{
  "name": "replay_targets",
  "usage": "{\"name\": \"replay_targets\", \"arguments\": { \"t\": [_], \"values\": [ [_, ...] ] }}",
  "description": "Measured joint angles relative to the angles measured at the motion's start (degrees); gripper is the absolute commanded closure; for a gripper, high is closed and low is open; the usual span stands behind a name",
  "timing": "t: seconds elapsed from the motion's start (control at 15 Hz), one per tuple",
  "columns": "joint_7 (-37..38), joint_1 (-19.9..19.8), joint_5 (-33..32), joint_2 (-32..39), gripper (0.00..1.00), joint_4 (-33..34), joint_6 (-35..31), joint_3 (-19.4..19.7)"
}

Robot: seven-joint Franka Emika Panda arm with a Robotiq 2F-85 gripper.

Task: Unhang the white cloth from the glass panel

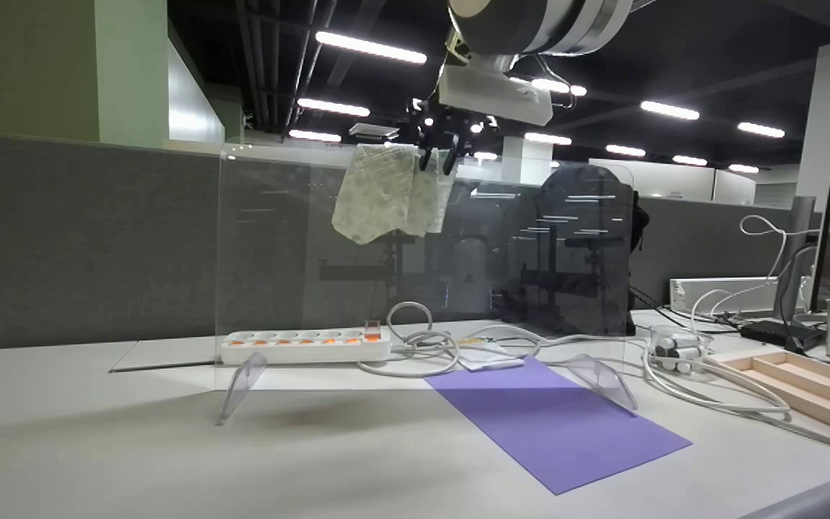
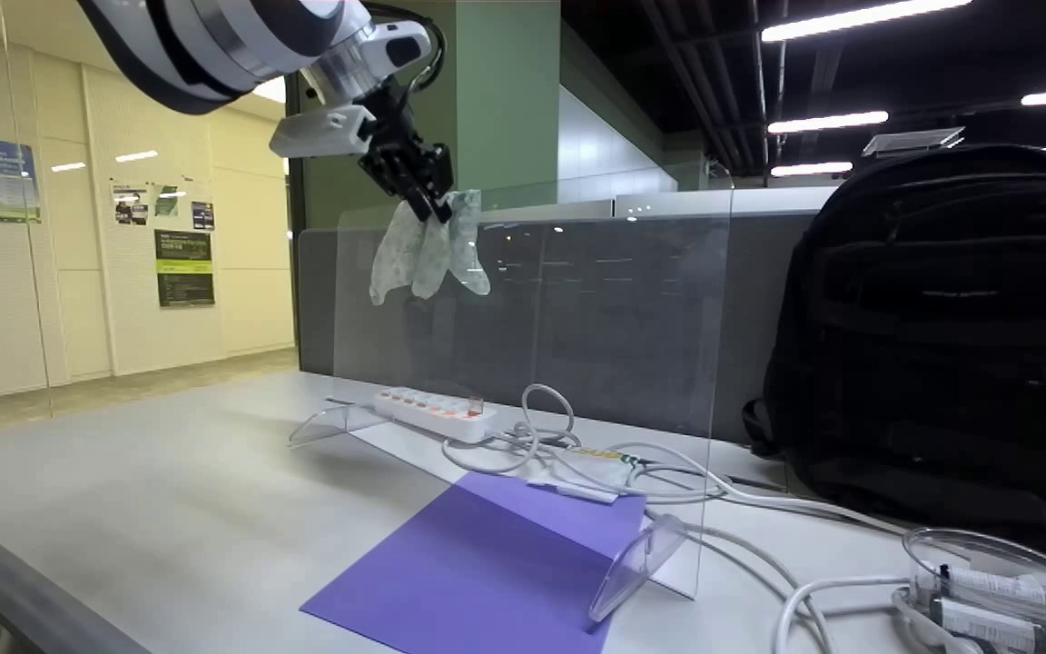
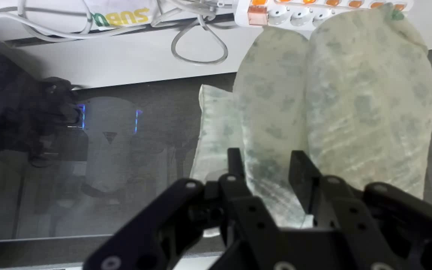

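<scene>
while the gripper [image 3: 266, 156], fingers apart, partly hides the white cloth [image 1: 372, 198], the folds hang pointing down, long axis unclear.

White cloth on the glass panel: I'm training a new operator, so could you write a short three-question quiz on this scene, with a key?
1. What does the white cloth hang on? A) the backpack; B) the glass panel; C) the power strip.
2. True or false: in the wrist view, the fingers stand apart, with cloth showing between them.
3. Fill in the colour: the flat sheet lying on the table is ____.

Key: 1 B; 2 true; 3 purple.
</scene>
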State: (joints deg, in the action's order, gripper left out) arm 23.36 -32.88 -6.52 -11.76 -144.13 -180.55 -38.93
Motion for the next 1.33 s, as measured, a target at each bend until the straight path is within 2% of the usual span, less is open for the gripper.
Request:
{"name": "replay_targets", "arguments": {
  "t": [0.27,0.33,0.47,0.87,1.07,1.33],
  "values": [
    [0.0,-1.2,0.0,1.1,0.02,0.4,0.0,-2.1],
    [0.0,-1.5,0.0,1.2,0.44,0.5,0.0,-2.7],
    [0.0,-2.6,0.0,1.3,0.40,0.7,0.0,-4.0],
    [0.0,-6.5,0.0,1.3,0.83,1.1,0.0,-7.9],
    [0.0,-8.5,0.0,1.4,0.99,1.2,0.0,-9.9],
    [0.0,-10.7,0.0,1.6,1.00,1.4,0.0,-12.1]
  ]
}}
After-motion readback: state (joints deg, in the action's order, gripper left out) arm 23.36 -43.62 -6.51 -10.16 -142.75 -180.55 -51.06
